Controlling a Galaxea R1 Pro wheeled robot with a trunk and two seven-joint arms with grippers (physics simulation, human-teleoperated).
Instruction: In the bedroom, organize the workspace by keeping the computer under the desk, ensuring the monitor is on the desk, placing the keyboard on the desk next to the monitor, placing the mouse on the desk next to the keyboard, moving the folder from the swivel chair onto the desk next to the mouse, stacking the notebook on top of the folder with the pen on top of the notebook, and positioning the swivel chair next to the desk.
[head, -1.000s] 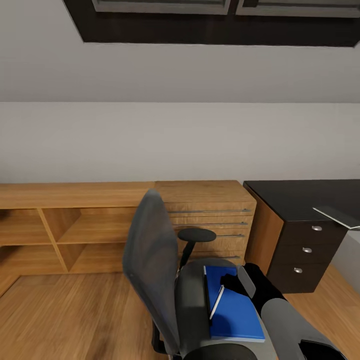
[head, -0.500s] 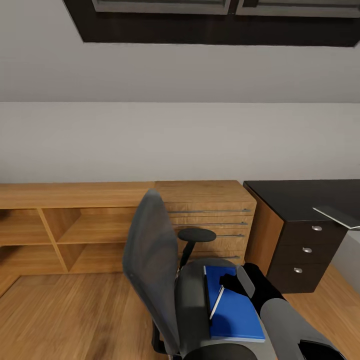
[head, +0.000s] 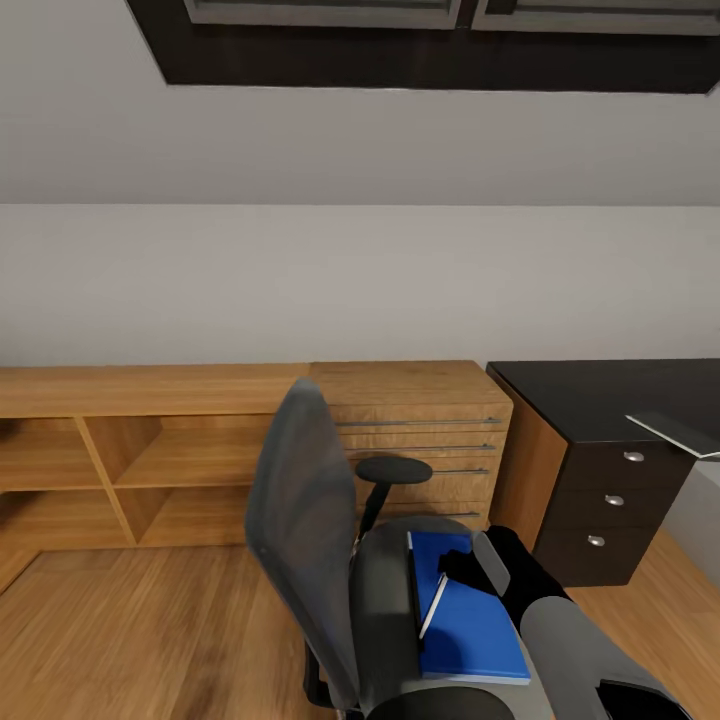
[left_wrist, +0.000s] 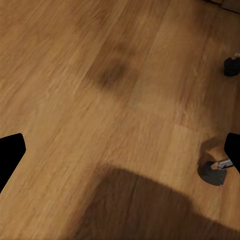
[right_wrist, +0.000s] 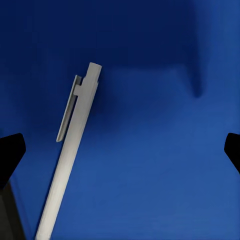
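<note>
On the seat of the swivel chair (head: 330, 540) lies the folder (head: 470, 620), with the pen (head: 434, 604) on it near its left edge. The right gripper (right_wrist: 120, 145) hangs just above, fingers spread wide, holding nothing. To do it well, I think it should centre over the pen before closing, or take the folder by an edge. The left gripper (left_wrist: 120, 150) is spread too, over bare floor (left_wrist: 100, 75). The desk (head: 600, 395) is cut off at the right; I cannot make out the pale thing on it.

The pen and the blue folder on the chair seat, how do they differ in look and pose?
The pen is a slim whitish stick with a clip; the folder is a broad, flat, bright blue sheet. The pen lies on top of the folder near its edge; the folder rests on the swivel chair seat. Both lie flat beneath the open right tool.
</note>
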